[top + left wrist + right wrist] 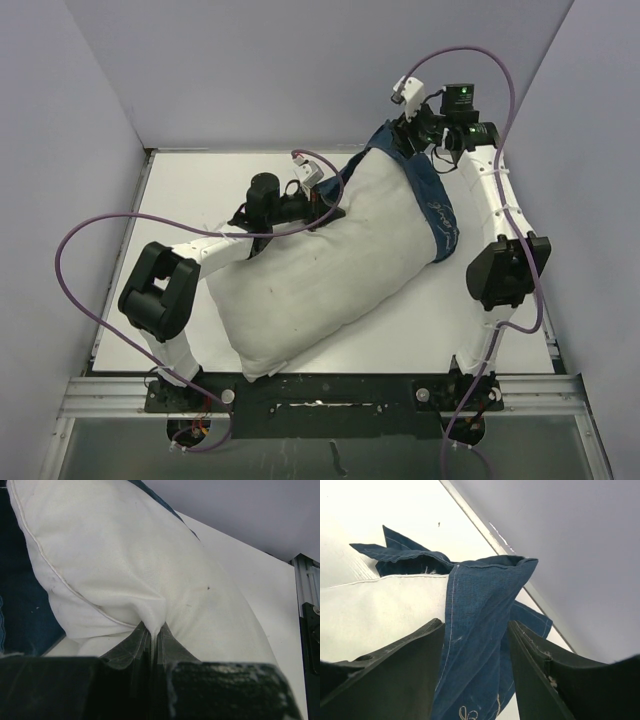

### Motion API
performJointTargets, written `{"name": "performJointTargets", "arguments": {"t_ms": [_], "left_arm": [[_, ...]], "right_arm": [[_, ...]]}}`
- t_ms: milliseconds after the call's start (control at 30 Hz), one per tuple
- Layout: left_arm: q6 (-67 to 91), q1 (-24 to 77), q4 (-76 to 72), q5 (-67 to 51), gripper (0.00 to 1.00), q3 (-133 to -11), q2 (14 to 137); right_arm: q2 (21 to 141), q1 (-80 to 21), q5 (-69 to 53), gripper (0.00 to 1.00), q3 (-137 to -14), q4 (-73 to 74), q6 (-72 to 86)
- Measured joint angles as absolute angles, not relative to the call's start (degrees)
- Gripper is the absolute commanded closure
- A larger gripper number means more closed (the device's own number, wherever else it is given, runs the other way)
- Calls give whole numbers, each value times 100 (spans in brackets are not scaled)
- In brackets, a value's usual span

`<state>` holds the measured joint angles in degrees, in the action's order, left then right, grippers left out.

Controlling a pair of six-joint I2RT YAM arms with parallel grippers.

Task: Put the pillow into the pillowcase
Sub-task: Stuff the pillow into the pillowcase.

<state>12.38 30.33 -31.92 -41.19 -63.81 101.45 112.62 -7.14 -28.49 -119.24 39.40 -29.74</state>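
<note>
left gripper (154,630): clenched on a small pucker of the pillow (320,270), on its far-left flank, near the middle of the table (190,190).

right gripper (475,625): at the far right corner; jaws parted, a fold of the pillowcase (435,205) hanging between them, apparently unpinched.

pillow: white, lumpy; lies diagonally from the near edge, left of centre, toward the far right corner.

pillowcase: navy with cream script; sheathes only the pillow's far-right end, bunched at that corner. most of the pillow is bare.

step in hand, as judged: drawing the case down over the pillow, at an early stage, with the right side between grips.

next move calls for: the right jaws to close on the case's open hem and pull toward the near edge while the left pinch braces the pillow. that pinch probably sits in the hem's path.
</note>
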Motion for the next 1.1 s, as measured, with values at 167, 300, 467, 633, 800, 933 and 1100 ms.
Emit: {"name": "performJointTargets", "arguments": {"t_ms": [167,300,467,633,800,933,1100], "left_arm": [[1229,3033,-3159,-4136,100,-6396,10145],[1194,3033,-3142,-4143,100,-6403,10143],[1175,3033,-3140,-4145,100,-6403,10136],[1168,3035,-3135,-4145,100,-6403,10136],[1153,3035,-3098,-4145,100,-6405,10116],[1149,3041,-3052,-4147,100,-6405,10086],[1140,3055,-2998,-4147,100,-6405,10029]], "right_arm": [[11104,-648,-2873,48,-11920,3955,-3002],[11137,-631,-2851,48,-11854,4086,-3044],[11142,-639,-2856,48,-11848,4171,-3070],[11144,-694,-2851,49,-11810,4222,-3089],[11205,-722,-2742,50,-11784,4292,-3127],[11395,-733,-2641,51,-11784,4375,-3162],[11520,-760,-2563,62,-11784,4475,-3208]]}}
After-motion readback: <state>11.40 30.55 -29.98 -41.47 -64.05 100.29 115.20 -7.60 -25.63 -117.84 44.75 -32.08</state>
